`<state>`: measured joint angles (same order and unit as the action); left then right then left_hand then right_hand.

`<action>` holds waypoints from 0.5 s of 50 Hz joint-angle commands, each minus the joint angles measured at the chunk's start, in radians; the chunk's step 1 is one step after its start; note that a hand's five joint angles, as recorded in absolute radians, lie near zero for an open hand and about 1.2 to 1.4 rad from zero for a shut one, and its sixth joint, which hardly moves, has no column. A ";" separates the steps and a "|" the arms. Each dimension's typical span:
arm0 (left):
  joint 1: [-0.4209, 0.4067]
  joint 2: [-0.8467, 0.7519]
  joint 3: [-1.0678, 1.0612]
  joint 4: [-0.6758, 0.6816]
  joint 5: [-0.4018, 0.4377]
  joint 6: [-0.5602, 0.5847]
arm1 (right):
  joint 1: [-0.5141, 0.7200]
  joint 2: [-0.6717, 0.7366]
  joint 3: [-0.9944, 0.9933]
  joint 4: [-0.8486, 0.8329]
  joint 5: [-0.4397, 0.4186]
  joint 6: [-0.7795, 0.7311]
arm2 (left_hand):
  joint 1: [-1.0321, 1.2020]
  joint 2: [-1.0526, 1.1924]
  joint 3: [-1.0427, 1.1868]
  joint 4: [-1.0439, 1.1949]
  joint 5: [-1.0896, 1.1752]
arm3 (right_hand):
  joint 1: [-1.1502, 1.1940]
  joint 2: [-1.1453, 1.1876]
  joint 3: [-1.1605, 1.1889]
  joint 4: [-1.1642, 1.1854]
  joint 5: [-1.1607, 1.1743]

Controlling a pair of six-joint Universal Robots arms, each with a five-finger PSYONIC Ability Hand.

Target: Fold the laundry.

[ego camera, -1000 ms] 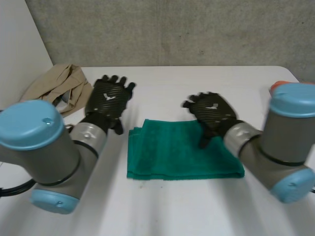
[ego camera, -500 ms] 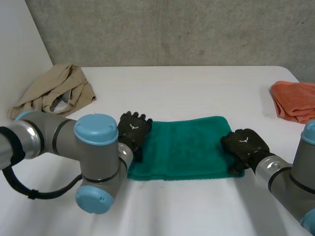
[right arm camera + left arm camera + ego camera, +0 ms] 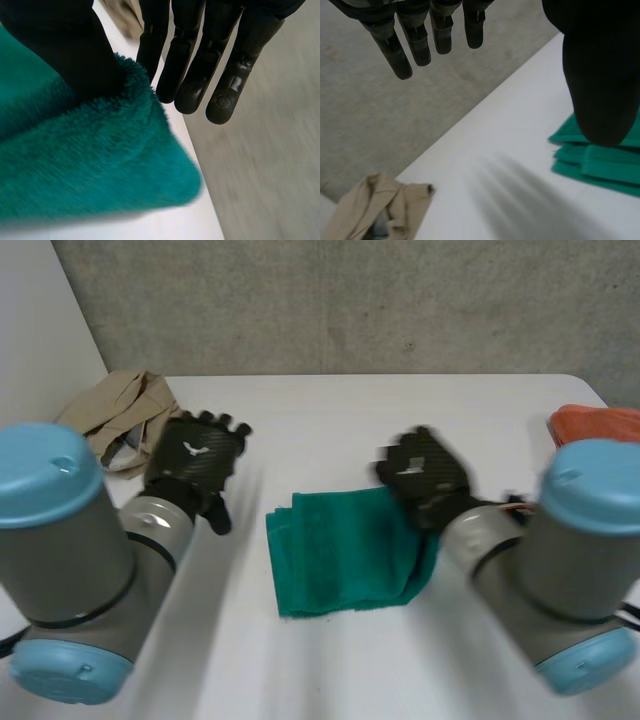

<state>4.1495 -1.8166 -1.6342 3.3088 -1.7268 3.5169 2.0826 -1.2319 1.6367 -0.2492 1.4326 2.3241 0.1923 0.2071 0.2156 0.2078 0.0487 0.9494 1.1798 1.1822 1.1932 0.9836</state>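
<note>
Right hand (image 3: 425, 475) has drawn an edge of the green towel (image 3: 335, 555) leftward, narrowing it | edge seemingly pinched thumb-to-fingers | left hand (image 3: 195, 455) lifted off, fingers straight, empty

Green towel (image 3: 335, 550), beige cloth (image 3: 112, 410) (orange rag (image 3: 592, 423) too)

robot lab | bare grey wall (image 3: 350, 300) | white table (image 3: 330, 410)

I read bright, soft, even light across the white table (image 3: 330, 410), coming from overhead. The green towel (image 3: 335, 550) casts just a thin dark line under its near edge. The grey wall (image 3: 350, 300) beyond the towel sits dimmer than the tabletop.
</note>
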 commanded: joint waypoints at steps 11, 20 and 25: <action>0.041 0.010 0.028 0.028 0.010 -0.085 | 0.198 0.108 -0.138 0.024 0.001 0.459 | 0.004 -0.011 -0.020 -0.012 -0.027 | -0.775 -1.005 -1.008 -1.019 -0.984; -0.107 -0.171 0.148 0.025 0.134 -0.211 | 0.001 0.124 -0.192 0.188 -0.069 0.722 | 0.030 0.015 0.007 0.014 -0.001 | -0.775 -1.005 -1.008 -1.019 -0.984; -0.114 -0.277 0.189 -0.021 0.107 -0.214 | -0.004 0.227 -0.273 0.271 -0.115 0.729 | 0.048 0.033 0.024 0.032 0.017 | -0.775 -1.005 -1.008 -1.019 -0.984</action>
<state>4.0569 -1.9740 -1.4930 3.3339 -1.6150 3.3133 2.0874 -1.1134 1.4470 -0.0795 1.3849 3.0395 0.1957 0.2073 0.2156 0.2078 0.0487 0.2045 0.2230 0.2174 0.2380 0.0701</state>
